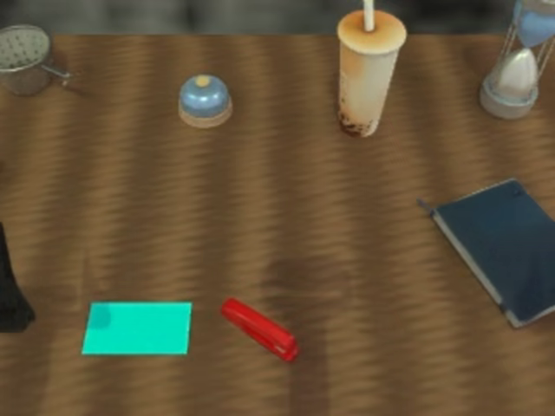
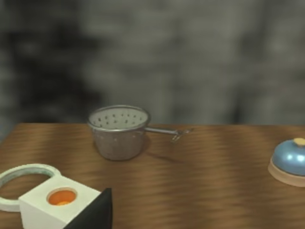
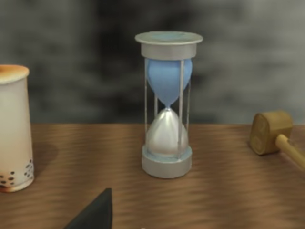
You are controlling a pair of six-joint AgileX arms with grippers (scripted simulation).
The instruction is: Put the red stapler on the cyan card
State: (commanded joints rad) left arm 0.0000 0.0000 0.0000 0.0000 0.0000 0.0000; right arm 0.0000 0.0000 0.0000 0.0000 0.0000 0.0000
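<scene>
Top view: glossy red stapler [image 1: 259,329] (rounded ends)

Wooden worktop [image 1: 286,208]. Near edge: cyan card [image 1: 138,328] flat, red stapler [image 1: 258,328] just right of it, apart. Far edge, left to right: metal strainer [image 1: 26,57], blue bell [image 1: 205,100], bubble-tea cup [image 1: 368,71], hourglass [image 1: 518,65]. Dark blue notebook [image 1: 503,247] lay at right.

Wooden bench [image 2: 200,181] under blurred grey backdrop. Metal strainer [image 2: 119,132] upright toward far edge, perforated wall, thin handle pointing toward blue call bell [image 2: 289,161] on tan base, cut by frame edge. Near camera: white cube [image 2: 52,205] with orange-filled round hole, touching pale ring [image 2: 19,179]. Dark pointed part [image 2: 95,214] beside cube.
</scene>
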